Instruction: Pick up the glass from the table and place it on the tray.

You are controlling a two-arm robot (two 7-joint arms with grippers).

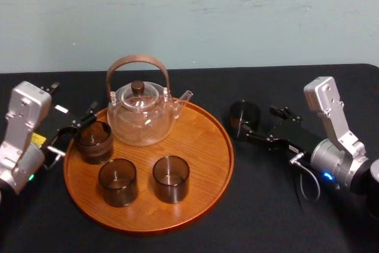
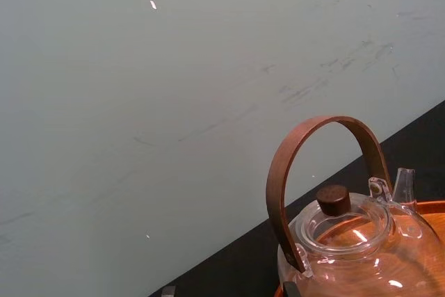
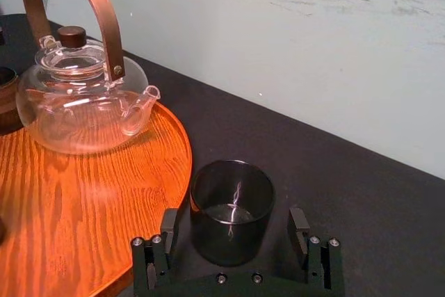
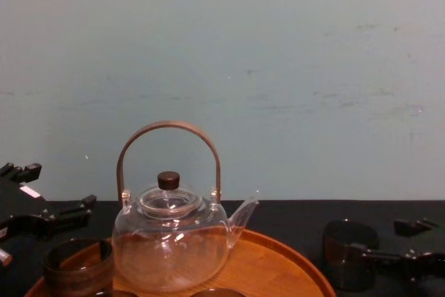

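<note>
A dark smoky glass (image 1: 244, 115) stands upright on the black table (image 1: 266, 205), just right of the round wooden tray (image 1: 204, 146). My right gripper (image 1: 256, 124) reaches in from the right and is open around it. In the right wrist view the glass (image 3: 231, 210) sits between the two fingers (image 3: 169, 229) with a gap on each side. The chest view shows the same glass (image 4: 348, 262) low at the right with the right gripper (image 4: 391, 243) beside it. My left gripper (image 1: 84, 119) hovers open at the tray's left edge, holding nothing.
On the tray stand a clear glass teapot (image 1: 142, 114) with a brown hoop handle and three more dark glasses: one at the left (image 1: 93, 141) by the left gripper, two at the front (image 1: 118, 182) (image 1: 171, 178). Bare wood lies on the tray's right side.
</note>
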